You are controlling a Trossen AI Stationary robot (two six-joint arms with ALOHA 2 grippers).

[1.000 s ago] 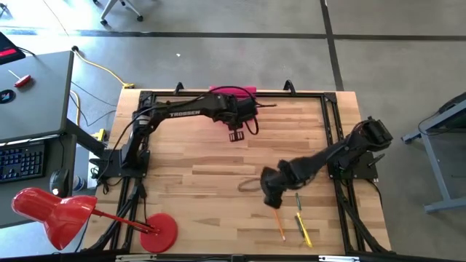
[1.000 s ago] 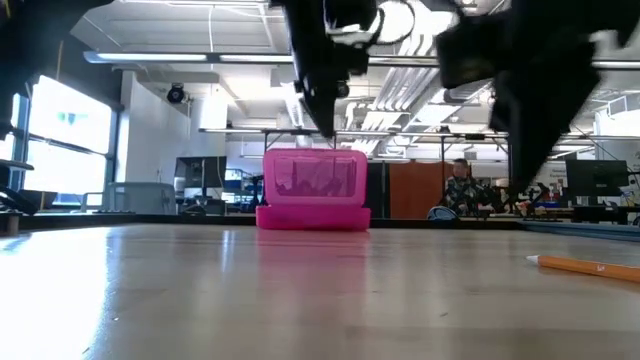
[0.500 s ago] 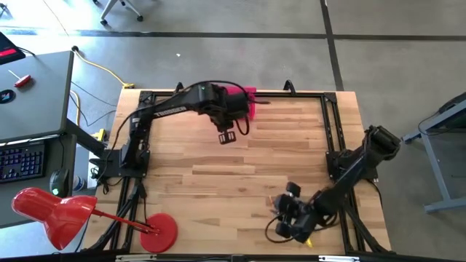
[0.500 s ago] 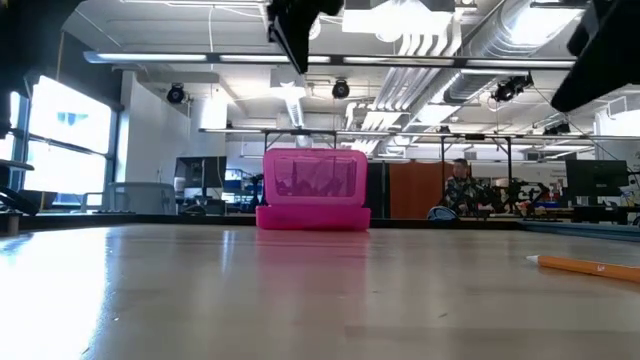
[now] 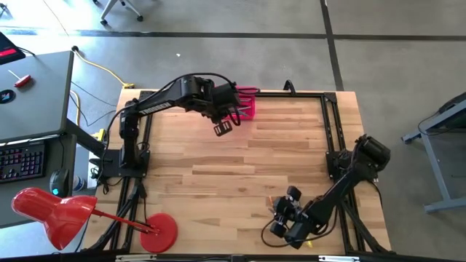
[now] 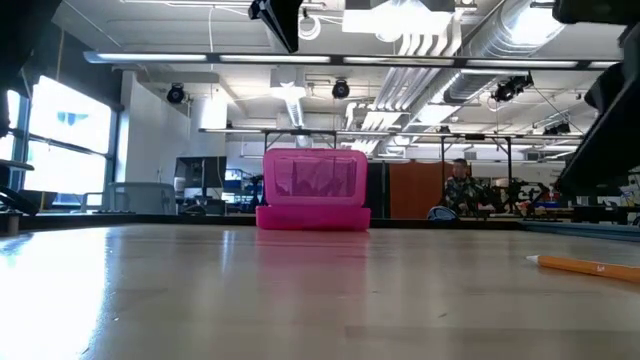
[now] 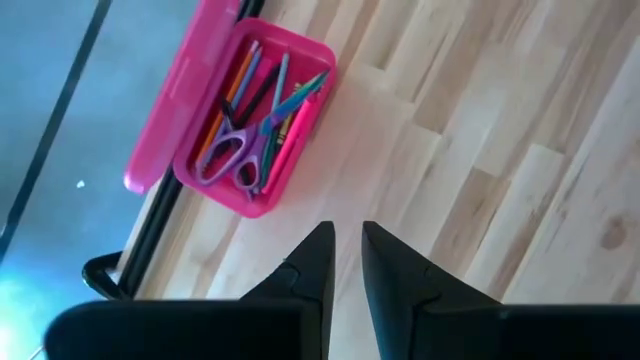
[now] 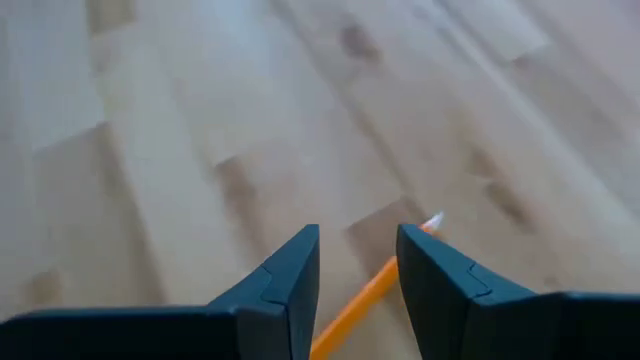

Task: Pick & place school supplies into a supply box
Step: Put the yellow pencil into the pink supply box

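Observation:
The pink supply box point(image 7: 250, 120) stands open at the table's far edge point(image 5: 246, 102), its lid upright in the low view point(image 6: 313, 190). Inside lie purple-handled scissors point(image 7: 235, 155) and several pens. My left gripper point(image 7: 346, 228) hangs above the table just left of and nearer than the box point(image 5: 224, 128), its fingers open by a narrow gap and holding nothing. My right gripper point(image 8: 358, 232) is open, low by the table's near right edge point(image 5: 280, 220). An orange pencil point(image 8: 365, 295) lies on the wood below the gap between its fingers, also seen in the low view point(image 6: 590, 266).
A red desk lamp stands by the near left corner, base point(image 5: 162, 231) and shade point(image 5: 54, 211). Black frame rails point(image 5: 331, 131) run along the table's edges. Bare wood spans the middle point(image 5: 218, 175). A person point(image 6: 460, 190) sits far off in the room behind.
My right gripper has swung from the table's middle toward the near edge and down over the pencil, turning as it went. My left gripper has risen and drawn a little toward the left and far edge beside the box. The box and the pencil have stayed put.

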